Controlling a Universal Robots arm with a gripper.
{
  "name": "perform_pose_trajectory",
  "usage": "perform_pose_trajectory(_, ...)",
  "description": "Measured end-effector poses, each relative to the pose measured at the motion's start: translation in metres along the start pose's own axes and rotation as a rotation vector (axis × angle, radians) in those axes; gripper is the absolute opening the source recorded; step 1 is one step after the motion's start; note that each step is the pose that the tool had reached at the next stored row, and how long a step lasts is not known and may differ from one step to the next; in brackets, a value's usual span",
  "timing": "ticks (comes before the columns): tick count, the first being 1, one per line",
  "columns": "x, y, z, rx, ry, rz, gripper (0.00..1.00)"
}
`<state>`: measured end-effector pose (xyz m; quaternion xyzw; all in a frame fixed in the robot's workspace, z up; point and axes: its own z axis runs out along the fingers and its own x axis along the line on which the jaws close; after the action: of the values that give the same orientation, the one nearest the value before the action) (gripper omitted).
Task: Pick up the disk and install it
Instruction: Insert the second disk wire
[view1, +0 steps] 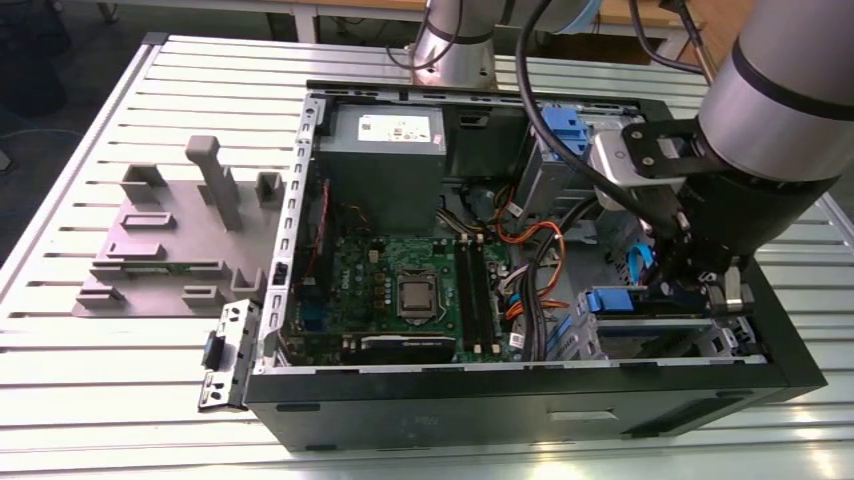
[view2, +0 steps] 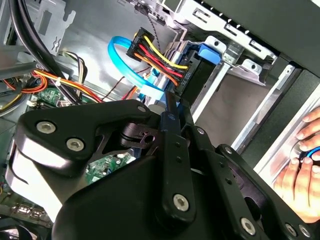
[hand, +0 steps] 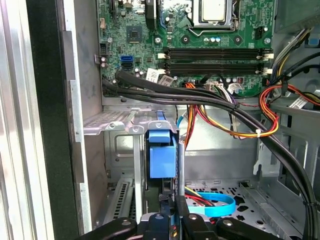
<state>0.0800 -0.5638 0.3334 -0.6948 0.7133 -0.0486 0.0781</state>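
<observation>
End effector (view1: 705, 292) reached down inside the open computer case (view1: 534, 400) at the exterior view's right, its fingers pressed together on the disk (hand: 162, 155), which stood on edge in the drive bay (hand: 120, 125) with blue rails showing. Beside the bay ran orange and yellow cables (hand: 250, 131); farther left lay the motherboard (view1: 400, 290). The case sat on a slatted worktop (view1: 107, 380).

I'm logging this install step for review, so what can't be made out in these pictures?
- Flat silver disk with blue plastic side rails: in the first wrist view it stands edge-on in the grey metal bay, label and far end hidden.
- Black gripper: in the exterior view the arm hides its fingers.
- Person's hand: cut off by the second wrist view's edge.
</observation>
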Motion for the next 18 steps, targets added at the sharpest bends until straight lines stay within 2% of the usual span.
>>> perform_pose_trajectory(6,0.0011,-0.0001,0.0,0.0025,-0.0014,-0.004,0.16)
perform_pose_trajectory(10,0.0012,0.0001,0.0007,0.0026,-0.0064,-0.003,0.16)
perform_pose_trajectory(15,0.0013,0.0004,0.0021,0.0024,-0.0092,-0.003,0.16)
perform_pose_trajectory(18,0.0013,0.0005,0.0028,0.0024,-0.0144,-0.002,0.16)
